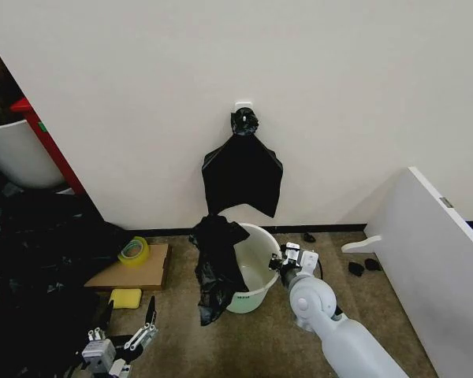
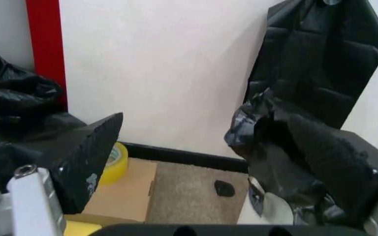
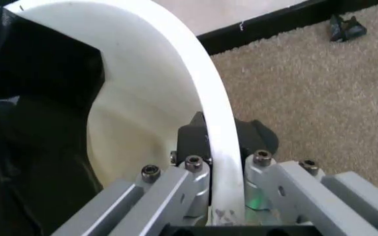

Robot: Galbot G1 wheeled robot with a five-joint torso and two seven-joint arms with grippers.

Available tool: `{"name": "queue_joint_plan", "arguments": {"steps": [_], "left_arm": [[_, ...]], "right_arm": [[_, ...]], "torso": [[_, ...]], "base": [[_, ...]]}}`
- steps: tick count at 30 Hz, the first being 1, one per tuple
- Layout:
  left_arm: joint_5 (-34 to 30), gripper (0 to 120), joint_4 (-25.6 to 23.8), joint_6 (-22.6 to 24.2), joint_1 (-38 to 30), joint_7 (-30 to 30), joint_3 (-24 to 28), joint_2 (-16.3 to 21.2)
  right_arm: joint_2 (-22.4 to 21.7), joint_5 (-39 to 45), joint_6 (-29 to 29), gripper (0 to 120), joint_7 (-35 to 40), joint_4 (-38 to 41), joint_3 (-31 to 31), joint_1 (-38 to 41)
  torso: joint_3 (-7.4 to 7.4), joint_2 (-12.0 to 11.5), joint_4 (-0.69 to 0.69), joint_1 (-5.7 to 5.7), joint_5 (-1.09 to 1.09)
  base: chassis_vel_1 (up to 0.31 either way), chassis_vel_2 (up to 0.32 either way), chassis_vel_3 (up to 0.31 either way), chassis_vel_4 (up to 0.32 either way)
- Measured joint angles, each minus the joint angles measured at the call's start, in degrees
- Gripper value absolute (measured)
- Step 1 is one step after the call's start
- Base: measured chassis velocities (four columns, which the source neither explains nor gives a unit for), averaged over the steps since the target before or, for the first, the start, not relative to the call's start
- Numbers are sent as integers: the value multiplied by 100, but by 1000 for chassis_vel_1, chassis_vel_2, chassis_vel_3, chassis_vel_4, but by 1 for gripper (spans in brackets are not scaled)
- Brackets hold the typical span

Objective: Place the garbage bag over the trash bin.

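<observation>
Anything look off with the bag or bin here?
Yes: the garbage bag only drapes over the trash bin's left rim, hanging down outside. The right end effector clamps the opposite rim; the left end effector sits open, low left.

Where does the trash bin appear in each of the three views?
Head view: the trash bin stands at centre, near the wall.
Left wrist view: a pale sliver of it shows under the garbage bag.
Right wrist view: its rim arcs through the right hand.
Shared landmark: the garbage bag.
</observation>
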Motion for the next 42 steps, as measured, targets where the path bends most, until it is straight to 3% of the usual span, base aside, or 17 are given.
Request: {"name": "queue_joint_plan", "arguments": {"steps": [6,10,12,18,20,22,24,32,33,37,39,40,42], "left_arm": [[14,99,-8,-14,23,-3,6,-2],[15,99,-17,-15,20,-4,20,-2],[22,99,-17,-15,6,-5,48,-2],[28,100,-17,-14,-22,-5,88,-6],[41,99,-17,-13,-30,-5,113,-10],[43,99,-17,-13,-30,-5,115,-10],[57,100,-21,-13,-31,-14,126,-12],[107,100,5,-6,-65,-48,171,-17],[133,100,7,-1,-76,-58,192,-26],[196,100,23,4,-42,-80,212,-55],[245,99,86,-2,-5,-117,211,-73],[245,99,86,-2,-5,-117,211,-73],[256,100,141,15,-19,-147,197,-112]], "right_arm": [[-5,-31,15,1,-91,-26,-21,19],[-82,-24,-12,11,-192,223,-22,-54],[-151,-25,-39,23,-221,425,-11,-119],[-255,-57,-80,34,-248,711,46,-211],[-359,-160,-158,51,-269,956,129,-315],[-373,-177,-164,51,-270,986,137,-331],[-610,-555,-231,65,-335,1484,285,-673],[-848,-1545,-299,87,-806,2373,363,-1328],[-868,-1874,-290,96,-1007,2555,272,-1429],[-995,-2939,-257,100,-2148,2923,-303,-1348],[-925,-3386,-345,100,-2560,2645,-1086,-712],[-925,-3386,-345,100,-2560,2645,-1086,-712],[-528,-3796,-627,100,-2440,1945,-1993,220]], "torso": [[1,1,1,0,2],[2,1,2,1,5],[2,1,1,1,2],[2,1,2,1,3],[2,1,2,1,3],[2,0,2,1,3],[1,0,1,1,3],[0,0,-1,0,3],[0,0,0,0,2],[0,0,-1,0,1],[0,0,1,0,2],[0,0,1,0,2],[2,-1,3,1,1]], "base": [[0,0,0,0],[0,0,0,0],[0,0,0,0],[0,0,0,0],[0,0,0,0],[0,0,0,0],[0,0,0,0],[0,0,0,0],[0,0,0,0],[0,0,0,0],[0,0,0,0],[0,0,0,0],[0,0,0,0]]}}
